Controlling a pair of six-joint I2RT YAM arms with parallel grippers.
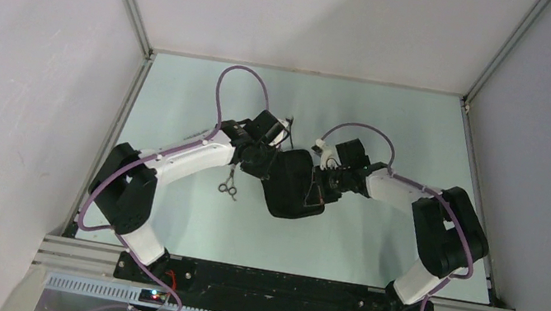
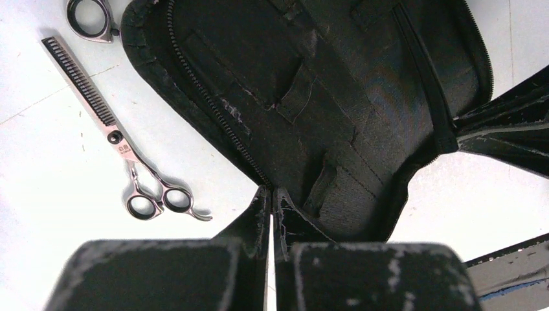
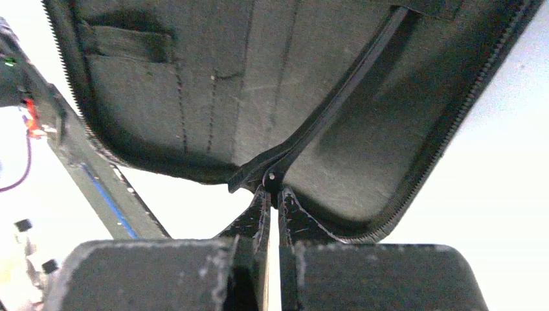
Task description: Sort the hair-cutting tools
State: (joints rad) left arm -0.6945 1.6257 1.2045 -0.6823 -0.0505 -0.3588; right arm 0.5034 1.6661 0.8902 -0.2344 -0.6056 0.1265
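Scissors lie flat on the desk, just left of the pouch and not touching it. Their long axis runs near to far, with the ring handles at the near end and the shut blades pointing far. The left wrist view shows one blade toothed like a comb. Past its tip lies one ring handle of a second pair, the rest cut off by the picture's edge.

The left fingers are pressed together, pinching the pouch's zip rim on its left side. The pouch is held up unzipped over the middle of the desk with its dark lining up. Stitched pockets and a loop show inside, and none of the tools can be seen in them. The right fingers are together too, clamped on the end of the pouch's inner strap.
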